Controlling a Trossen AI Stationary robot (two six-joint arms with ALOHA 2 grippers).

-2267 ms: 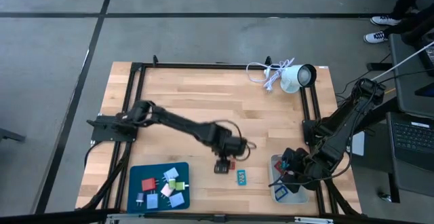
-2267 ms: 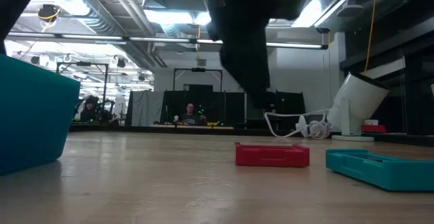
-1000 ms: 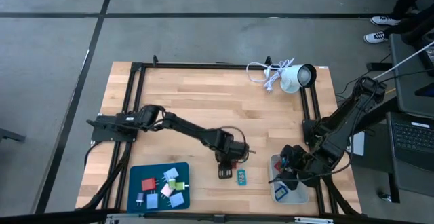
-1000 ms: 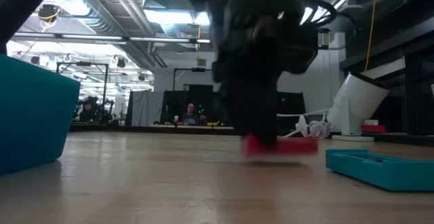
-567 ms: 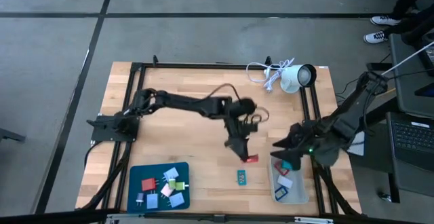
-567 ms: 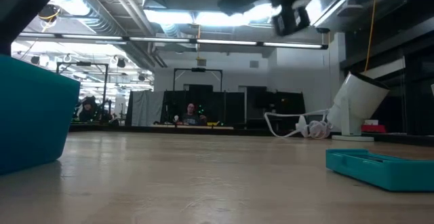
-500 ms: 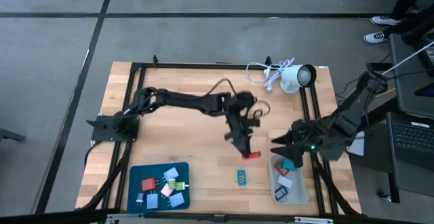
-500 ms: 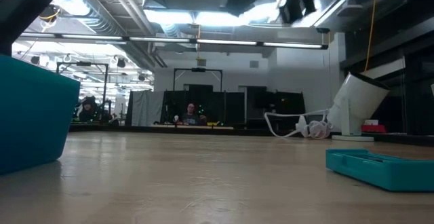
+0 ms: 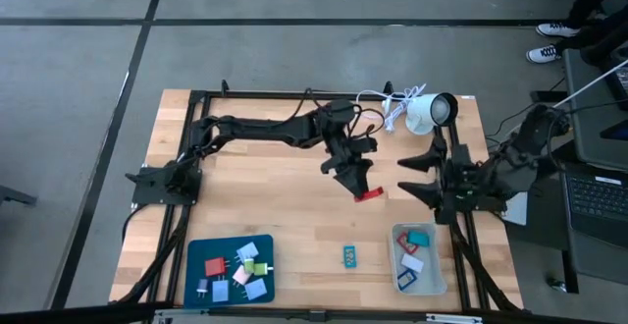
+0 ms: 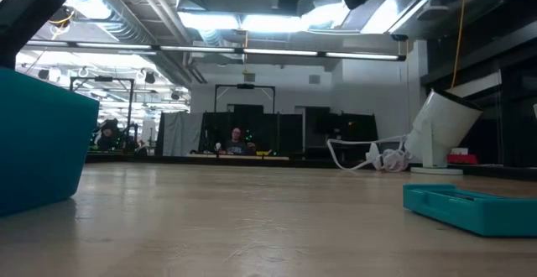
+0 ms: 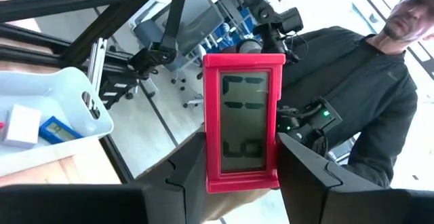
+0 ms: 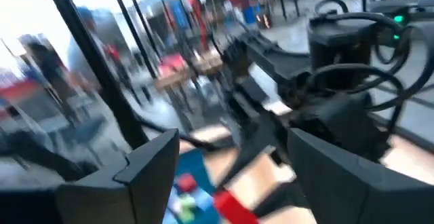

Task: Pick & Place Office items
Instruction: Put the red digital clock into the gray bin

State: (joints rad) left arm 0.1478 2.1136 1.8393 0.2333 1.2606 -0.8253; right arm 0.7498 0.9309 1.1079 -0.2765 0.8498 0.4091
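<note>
My left tool (image 9: 359, 189) holds a red flat piece (image 9: 366, 195) up off the table, its recessed face showing; a teal piece (image 9: 350, 255) lies flat on the wood; several coloured pieces (image 9: 235, 268) lie in the blue tray; others (image 9: 414, 255) fill the pale bin.

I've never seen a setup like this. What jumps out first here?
The left gripper holds a red piece in the air over the table's middle, its fingers clamped on it. Facing it from the right, the right gripper spreads wide open. A white lamp lies at the far right corner.
</note>
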